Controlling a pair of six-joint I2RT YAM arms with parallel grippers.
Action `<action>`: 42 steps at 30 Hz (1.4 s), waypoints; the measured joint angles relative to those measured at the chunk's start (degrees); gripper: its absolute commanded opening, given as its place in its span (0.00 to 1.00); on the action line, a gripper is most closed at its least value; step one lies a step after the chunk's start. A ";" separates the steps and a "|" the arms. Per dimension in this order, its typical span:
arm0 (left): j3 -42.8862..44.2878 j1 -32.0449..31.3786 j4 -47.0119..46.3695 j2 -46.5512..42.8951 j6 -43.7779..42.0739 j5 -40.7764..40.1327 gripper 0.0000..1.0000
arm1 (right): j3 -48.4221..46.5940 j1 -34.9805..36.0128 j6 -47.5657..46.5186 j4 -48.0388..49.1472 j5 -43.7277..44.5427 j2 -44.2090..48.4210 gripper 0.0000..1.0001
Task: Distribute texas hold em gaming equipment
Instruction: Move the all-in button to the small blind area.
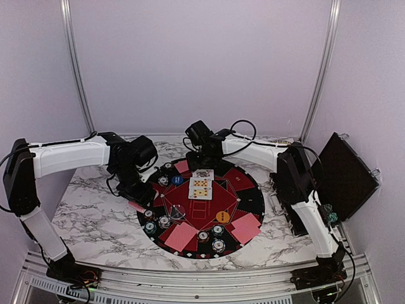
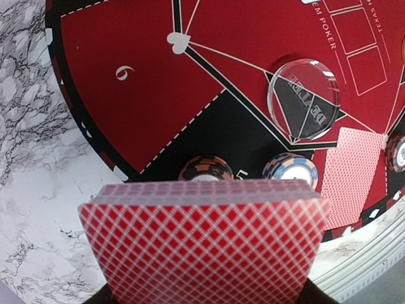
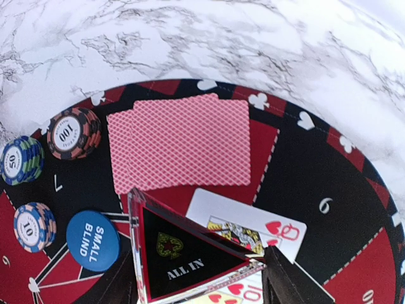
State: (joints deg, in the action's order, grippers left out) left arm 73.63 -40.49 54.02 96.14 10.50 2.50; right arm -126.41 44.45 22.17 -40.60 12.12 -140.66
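Left claw [image 1: 135,189] clenches the deck of red-backed cards [image 2: 202,244] low over the mat [image 2: 126,114], seemingly poised to deal; right claw [image 3: 197,286] grasps the ALL IN plaque [image 3: 190,259] above the face-up cards [image 3: 253,228], beside chip stacks [image 3: 74,133] set at the seats

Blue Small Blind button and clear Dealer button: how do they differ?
The blue button is solid, with white letters; the clear button is see-through, so lines of the mat show through it. The blue button reads SMALL BLIND, the clear button DEALER. Both are round and lie flat on the mat.
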 measured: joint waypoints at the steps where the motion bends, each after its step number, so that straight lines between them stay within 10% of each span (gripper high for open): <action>1: 0.00 0.15 -0.02 -0.11 0.00 0.02 0.33 | -1.81 0.00 -0.79 0.00 -0.02 -1.36 0.51; 21: -1.11 0.85 -0.20 -1.05 0.00 0.04 0.33 | -9.90 -0.48 -7.52 6.47 -1.57 -9.81 0.55; 31: -1.11 0.87 -0.17 -1.05 0.00 0.04 0.33 | -10.14 -0.55 -8.57 7.37 -2.64 -11.93 0.82; 42: -1.11 0.87 -0.20 -1.05 0.00 0.09 0.33 | -11.41 -1.31 -8.70 7.91 -3.10 -10.93 0.83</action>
State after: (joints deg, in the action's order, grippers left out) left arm 72.51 -39.62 53.82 95.09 10.50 2.59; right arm -137.82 43.13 13.47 -32.69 9.02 -151.59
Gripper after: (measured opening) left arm 0.668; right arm 0.835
